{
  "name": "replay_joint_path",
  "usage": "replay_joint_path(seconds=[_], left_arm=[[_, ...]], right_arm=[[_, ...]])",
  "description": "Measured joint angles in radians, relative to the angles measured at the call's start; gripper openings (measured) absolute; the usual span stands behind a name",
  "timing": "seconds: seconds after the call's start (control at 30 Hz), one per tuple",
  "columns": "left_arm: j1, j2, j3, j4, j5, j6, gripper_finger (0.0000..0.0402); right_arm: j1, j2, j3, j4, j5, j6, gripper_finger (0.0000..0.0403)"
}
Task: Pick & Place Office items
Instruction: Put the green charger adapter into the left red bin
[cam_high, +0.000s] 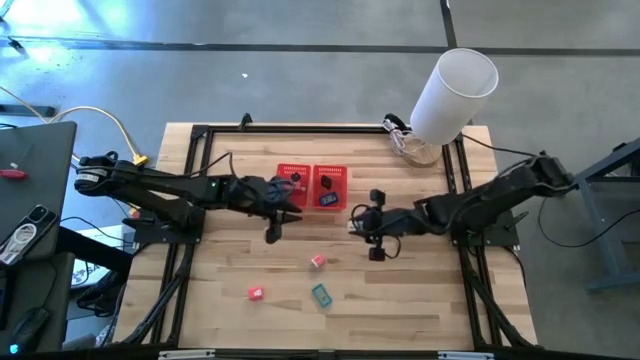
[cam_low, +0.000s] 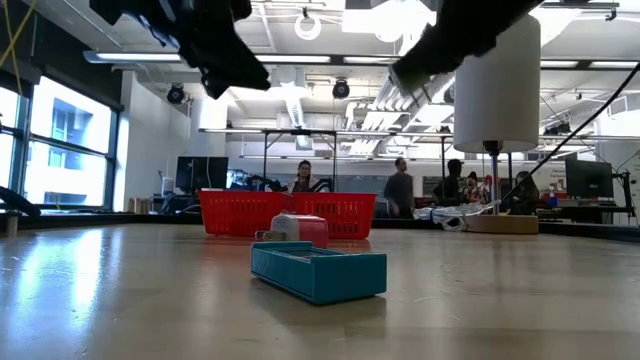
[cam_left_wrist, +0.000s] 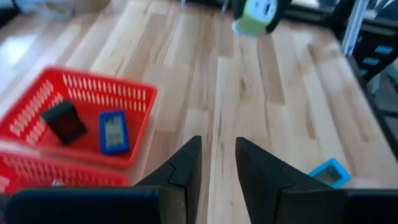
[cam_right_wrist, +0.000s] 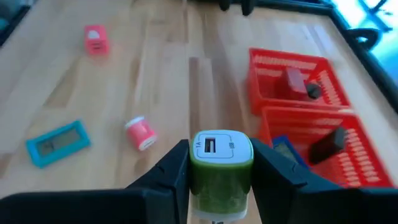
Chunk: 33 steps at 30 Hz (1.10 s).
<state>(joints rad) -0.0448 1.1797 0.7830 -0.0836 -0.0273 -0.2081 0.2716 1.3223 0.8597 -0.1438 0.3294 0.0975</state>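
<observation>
Two red mesh baskets are set side by side near the middle of the wooden surface (cam_high: 420, 300). In the basket toward the right arm, a black item (cam_left_wrist: 64, 121) and a dark blue item (cam_left_wrist: 114, 132) are seen lying side by side on the basket floor. In the other basket, a reddish block and a small dark piece (cam_right_wrist: 313, 91) are visible in the right wrist view; what they are cannot be told.

The right claw (cam_right_wrist: 220, 163) is held above the surface just beside the baskets, on the side of the right arm. Its fingers are closed on a green item (cam_right_wrist: 221, 168) with a white face, which is gripped between them and lifted clear of the wood.

The left claw (cam_left_wrist: 217, 165) is held over the edge of the baskets facing the front of the surface. Its fingers are parted by a narrow gap, and nothing is seen between them.

Three items are left out on the surface, nearer its front edge. A pale pink item (cam_high: 318, 261) lies closest to the baskets. A red-pink item (cam_high: 255, 293) lies farther forward, toward the left arm's side. A teal item (cam_high: 321, 295) lies near the pale pink one, flat on the wood.

A big white cylinder (cam_high: 455, 92) is seen at the far right corner of the surface.
</observation>
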Motion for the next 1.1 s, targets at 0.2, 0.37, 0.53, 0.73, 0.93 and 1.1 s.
replay_joint_path(seconds=[0.2, 0.37, 0.53, 0.73, 0.93, 1.1], left_arm=[[-0.009, 0.040, 0.000, -0.074, -0.007, 0.002, 0.0093], [-0.052, 0.086, -0.001, -0.064, 0.015, 0.000, 0.0093], [-0.083, 0.094, -0.001, -0.056, 0.014, -0.043, 0.0093], [-0.090, 0.094, -0.001, -0.057, 0.014, -0.060, 0.0093], [-0.094, 0.094, -0.001, -0.036, 0.004, -0.052, 0.0096], [-0.112, 0.094, -0.001, 0.011, 0.002, -0.008, 0.0138]], right_arm=[[-0.042, 0.031, 0.003, 0.061, -0.073, 0.002, 0.0117], [-0.047, 0.046, 0.004, 0.089, -0.100, -0.008, 0.0117], [-0.048, 0.046, 0.004, 0.098, -0.104, -0.012, 0.0117], [-0.048, 0.046, 0.004, 0.105, -0.105, -0.016, 0.0117], [-0.048, 0.046, 0.004, 0.108, -0.105, -0.016, 0.0117], [-0.047, 0.046, 0.004, 0.107, -0.128, -0.016, 0.0117]])
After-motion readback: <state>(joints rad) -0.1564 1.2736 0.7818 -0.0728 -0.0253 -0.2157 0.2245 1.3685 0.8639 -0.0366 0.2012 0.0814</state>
